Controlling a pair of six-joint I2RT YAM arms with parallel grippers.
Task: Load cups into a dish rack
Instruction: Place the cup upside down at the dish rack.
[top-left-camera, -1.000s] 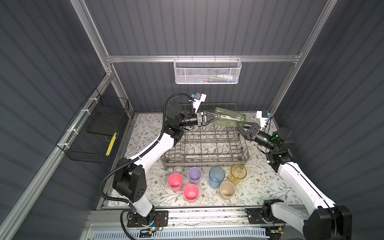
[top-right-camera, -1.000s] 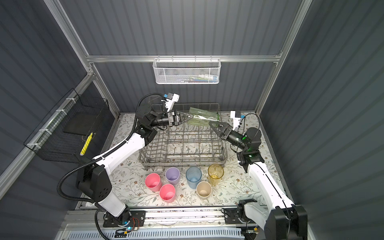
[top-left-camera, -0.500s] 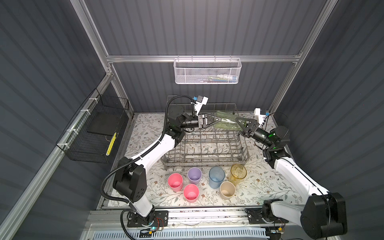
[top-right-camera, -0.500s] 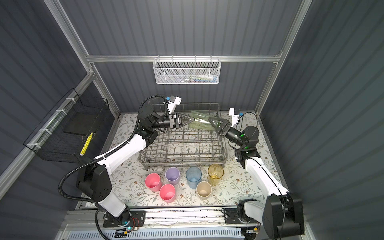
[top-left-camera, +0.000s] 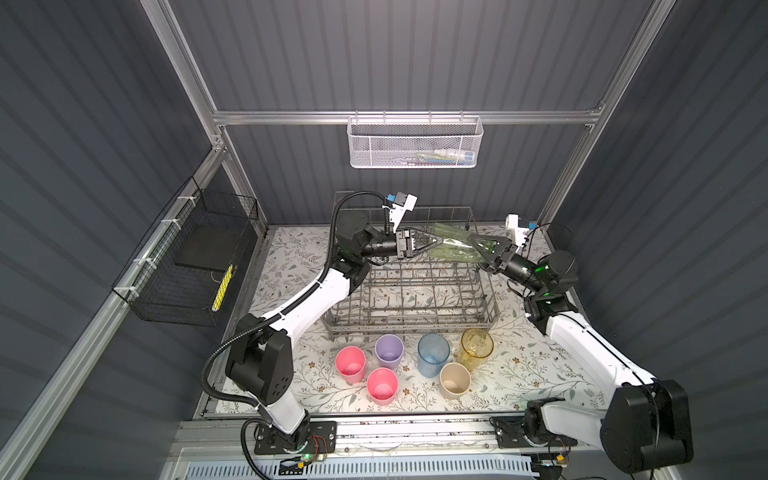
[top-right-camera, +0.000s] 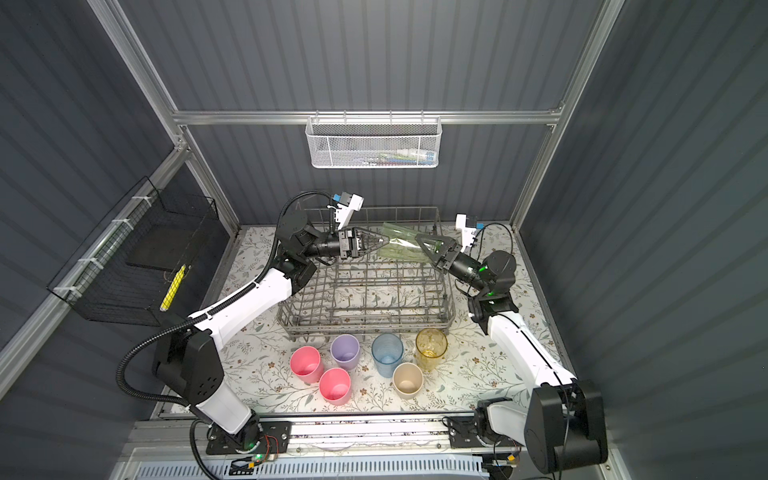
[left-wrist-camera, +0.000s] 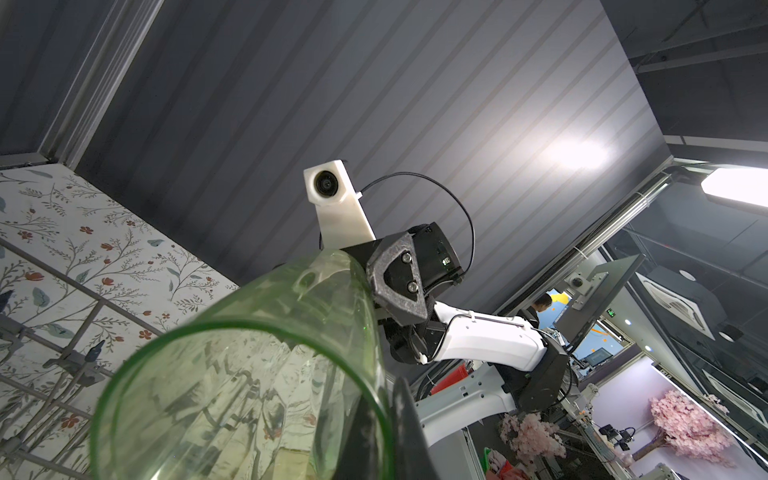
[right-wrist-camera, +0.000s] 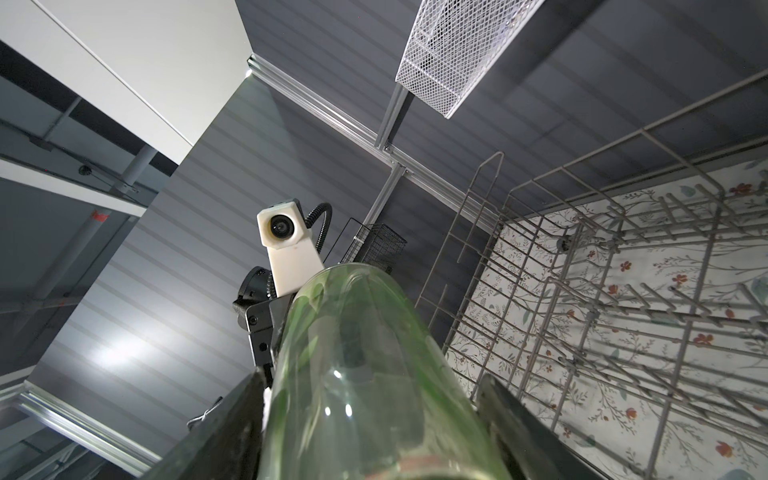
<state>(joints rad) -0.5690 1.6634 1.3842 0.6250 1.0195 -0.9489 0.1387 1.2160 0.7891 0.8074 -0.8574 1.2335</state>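
A pale green cup hangs on its side above the back of the dish rack. My left gripper is shut on its rim, one finger inside and one outside. My right gripper straddles the cup's base end. Both of its fingers lie against the wall, so it is shut on the cup. On the table in front of the rack stand two pink cups, a lilac cup, a blue cup, an amber cup and a beige cup.
A white mesh basket hangs on the back wall above the rack. A black wire basket hangs on the left wall. The rack's upright tines stand right under the held cup.
My right gripper has come in from the right onto the green cup's base end and its jaws have narrowed round it. The left gripper keeps its hold on the rim.
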